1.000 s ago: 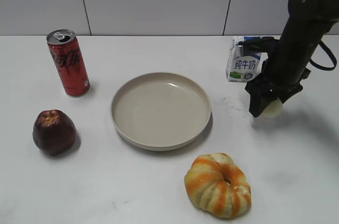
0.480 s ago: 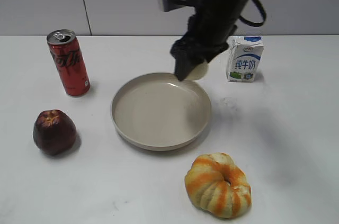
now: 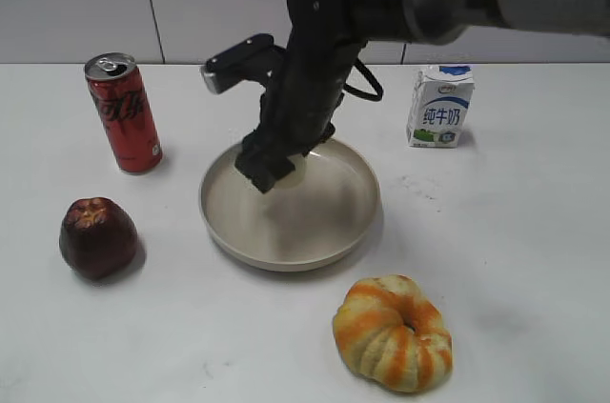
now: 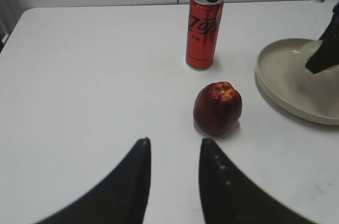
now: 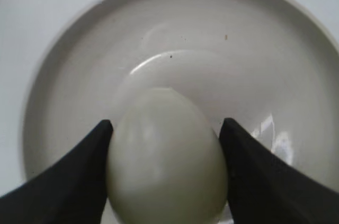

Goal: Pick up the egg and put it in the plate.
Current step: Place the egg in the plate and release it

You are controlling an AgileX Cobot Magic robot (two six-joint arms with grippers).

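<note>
Egg held over the plate.
Right gripper (image 5: 165, 173) clamps the egg (image 5: 167, 158) above the plate (image 3: 357, 222); the exterior view mostly hides it. Left gripper (image 4: 174, 173), away from the plate, is parted and empty.

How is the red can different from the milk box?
The red can is a tall round cylinder; the milk box is shorter with flat sides and corners. The can is red with an open metal top; the box is white and blue. The can stands left of the plate, the box to its right. Both stand upright on the white table, near the back.
</note>
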